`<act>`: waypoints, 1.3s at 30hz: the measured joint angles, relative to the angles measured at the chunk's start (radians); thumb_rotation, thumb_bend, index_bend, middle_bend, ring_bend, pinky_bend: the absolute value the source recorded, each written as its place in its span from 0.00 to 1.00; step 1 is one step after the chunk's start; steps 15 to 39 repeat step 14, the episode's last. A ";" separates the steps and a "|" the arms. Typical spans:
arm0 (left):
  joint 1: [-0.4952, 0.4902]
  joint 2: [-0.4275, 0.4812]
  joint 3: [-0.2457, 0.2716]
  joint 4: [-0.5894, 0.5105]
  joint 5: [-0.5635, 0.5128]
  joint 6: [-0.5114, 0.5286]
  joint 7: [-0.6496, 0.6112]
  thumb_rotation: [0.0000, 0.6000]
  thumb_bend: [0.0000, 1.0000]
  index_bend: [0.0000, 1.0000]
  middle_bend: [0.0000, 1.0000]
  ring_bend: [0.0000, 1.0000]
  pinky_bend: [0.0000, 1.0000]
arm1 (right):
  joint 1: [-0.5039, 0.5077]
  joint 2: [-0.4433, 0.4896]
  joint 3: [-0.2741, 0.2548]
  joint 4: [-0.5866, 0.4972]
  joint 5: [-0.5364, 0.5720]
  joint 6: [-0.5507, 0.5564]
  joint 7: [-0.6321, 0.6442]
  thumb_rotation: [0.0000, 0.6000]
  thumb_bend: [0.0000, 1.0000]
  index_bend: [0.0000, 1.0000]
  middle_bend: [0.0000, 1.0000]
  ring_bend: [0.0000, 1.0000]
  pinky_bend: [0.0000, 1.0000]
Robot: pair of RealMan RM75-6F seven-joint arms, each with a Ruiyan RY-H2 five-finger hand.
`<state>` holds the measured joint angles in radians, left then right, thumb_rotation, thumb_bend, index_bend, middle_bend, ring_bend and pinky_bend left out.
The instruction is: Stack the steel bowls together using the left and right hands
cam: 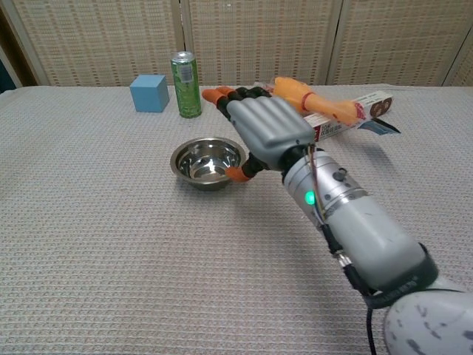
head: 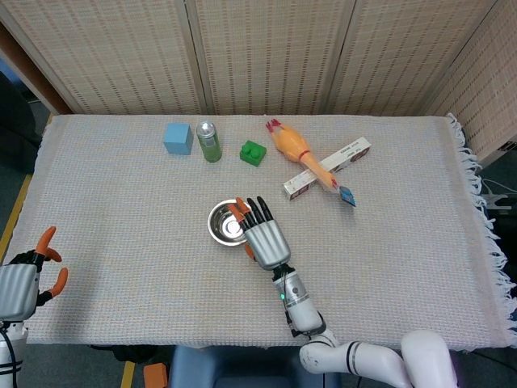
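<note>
**Steel bowls nested at mid-worktop, right hand open above them**

The steel bowls point(head: 227, 224) sit on the woven cloth of the worktop point(head: 404, 242), near its middle, and read as a single stack: only one rim and one shiny basin show in the head view, and the chest view point(cam: 208, 163) shows the same. How many bowls are in the stack cannot be told from either view.

The right hand point(head: 263, 234) hangs just beside and partly over the right edge of the bowls. Its fingers point(cam: 235, 95) are stretched out and apart, holding nothing; the thumb tip lies close to the rim, though contact cannot be made out.

The left hand point(head: 23, 279) is at the near left corner of the worktop, well apart from the bowls, its orange-tipped fingers point(head: 47, 236) spread with nothing in them.

Along the far side stand a blue cube point(head: 178, 137), a green can point(head: 209, 141) and a green brick point(head: 253, 153). A rubber chicken point(head: 300, 153) lies across a long box point(head: 327, 167).
</note>
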<state>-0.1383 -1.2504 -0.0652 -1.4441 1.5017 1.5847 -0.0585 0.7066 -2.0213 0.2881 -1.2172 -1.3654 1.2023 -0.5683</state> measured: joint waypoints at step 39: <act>0.092 0.159 0.133 -0.195 0.060 -0.023 0.099 1.00 0.41 0.00 0.00 0.00 0.24 | -0.591 0.728 -0.405 -0.368 -0.141 0.479 0.184 1.00 0.14 0.00 0.00 0.00 0.00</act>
